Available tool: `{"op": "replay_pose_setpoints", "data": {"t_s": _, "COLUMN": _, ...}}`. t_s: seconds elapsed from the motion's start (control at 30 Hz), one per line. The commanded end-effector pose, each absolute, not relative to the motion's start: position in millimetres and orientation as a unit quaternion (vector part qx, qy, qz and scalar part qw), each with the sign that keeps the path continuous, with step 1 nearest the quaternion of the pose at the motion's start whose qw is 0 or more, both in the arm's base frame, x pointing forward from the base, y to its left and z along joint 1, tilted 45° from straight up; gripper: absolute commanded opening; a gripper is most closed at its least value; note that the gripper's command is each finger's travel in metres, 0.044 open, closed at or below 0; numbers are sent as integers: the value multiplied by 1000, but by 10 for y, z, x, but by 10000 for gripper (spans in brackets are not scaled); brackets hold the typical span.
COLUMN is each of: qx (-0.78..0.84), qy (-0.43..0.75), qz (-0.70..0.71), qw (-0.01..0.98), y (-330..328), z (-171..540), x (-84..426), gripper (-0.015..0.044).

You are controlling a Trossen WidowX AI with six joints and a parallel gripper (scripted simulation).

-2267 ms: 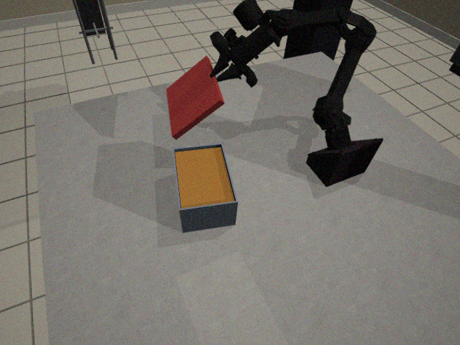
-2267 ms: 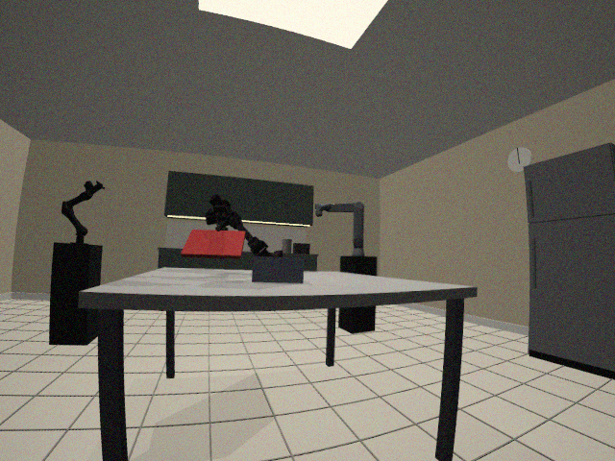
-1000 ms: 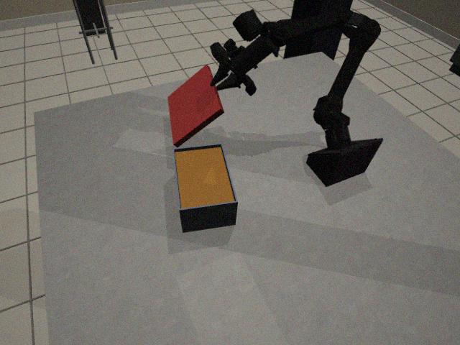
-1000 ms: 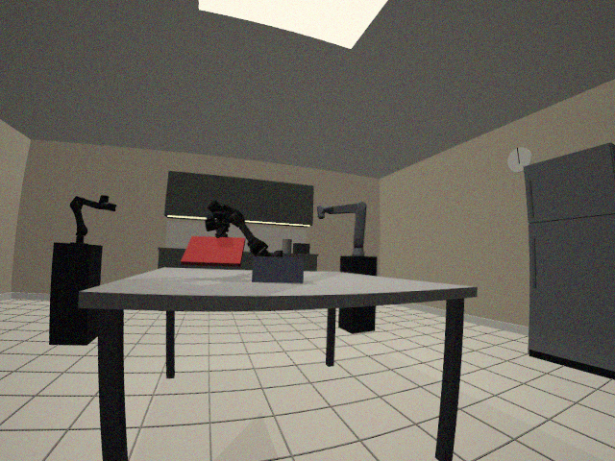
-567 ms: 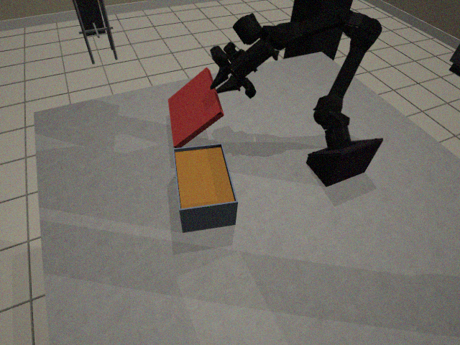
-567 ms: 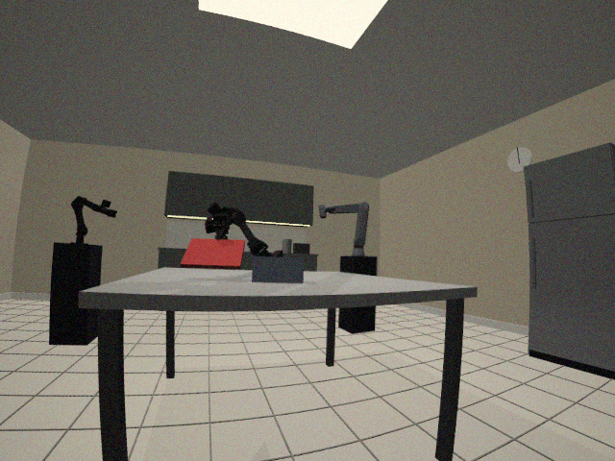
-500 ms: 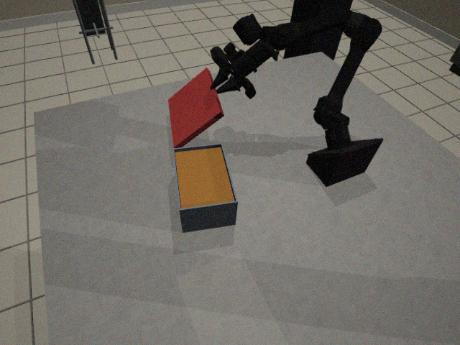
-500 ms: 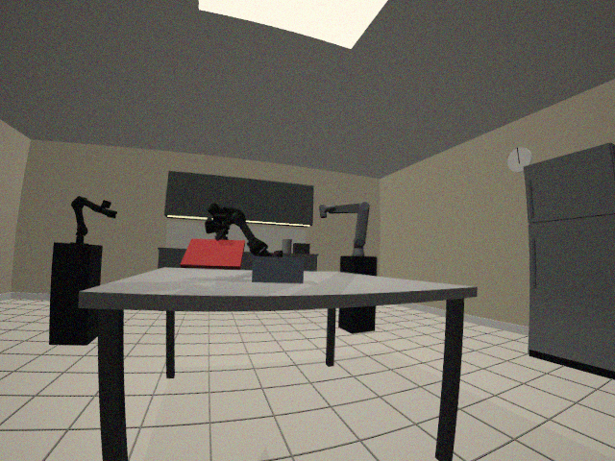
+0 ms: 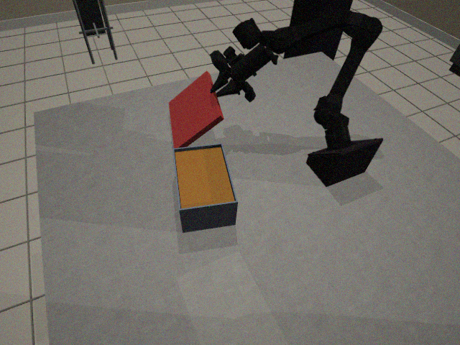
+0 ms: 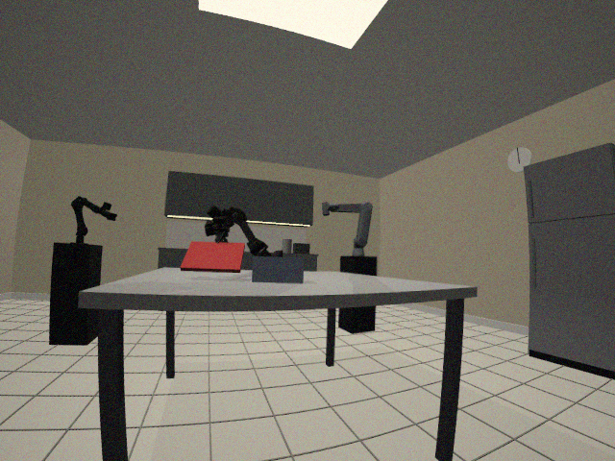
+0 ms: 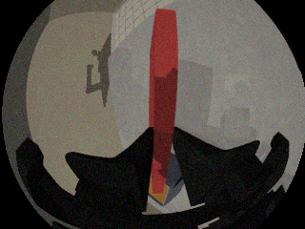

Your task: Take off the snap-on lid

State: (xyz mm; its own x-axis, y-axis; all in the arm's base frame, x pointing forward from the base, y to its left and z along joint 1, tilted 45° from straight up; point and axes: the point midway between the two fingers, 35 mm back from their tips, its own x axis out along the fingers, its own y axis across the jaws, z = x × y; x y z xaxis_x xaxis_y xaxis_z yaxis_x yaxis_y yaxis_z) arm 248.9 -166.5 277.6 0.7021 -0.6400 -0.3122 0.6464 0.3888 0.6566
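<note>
The red lid (image 9: 195, 111) (image 10: 213, 255) (image 11: 165, 57) is off the box and held tilted steeply in the air, beyond the box in the top view and left of it in the exterior view. My gripper (image 9: 214, 93) (image 11: 162, 132) is shut on one edge of the lid; the wrist view shows the lid edge-on between the two black fingers. The storage box (image 9: 208, 217) (image 10: 277, 269) is dark blue-grey, stands upright and open on the table, and shows an orange inside (image 9: 204, 178). Whether the lid's lower edge touches the table is hard to tell.
The grey table (image 9: 111, 259) (image 10: 347, 286) bears the box and the black arm base (image 9: 343, 161), which stands to the right of the box in the top view. The table's far edge lies behind the lid. Other arms on pedestals stand away from the table.
</note>
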Motion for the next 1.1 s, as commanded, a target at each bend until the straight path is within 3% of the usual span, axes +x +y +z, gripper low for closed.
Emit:
{"op": "replay_pose_setpoints", "data": {"t_s": 0.0, "qx": 395, "qy": 5, "qz": -381, "qw": 836, "y": -1682, "z": 2746, "x": 2500, "gripper": 0}}
{"op": "replay_pose_setpoints", "data": {"t_s": 1.07, "qx": 394, "qy": 5, "qz": -381, "qw": 836, "y": -1863, "z": 2570, "x": 2490, "gripper": 0}}
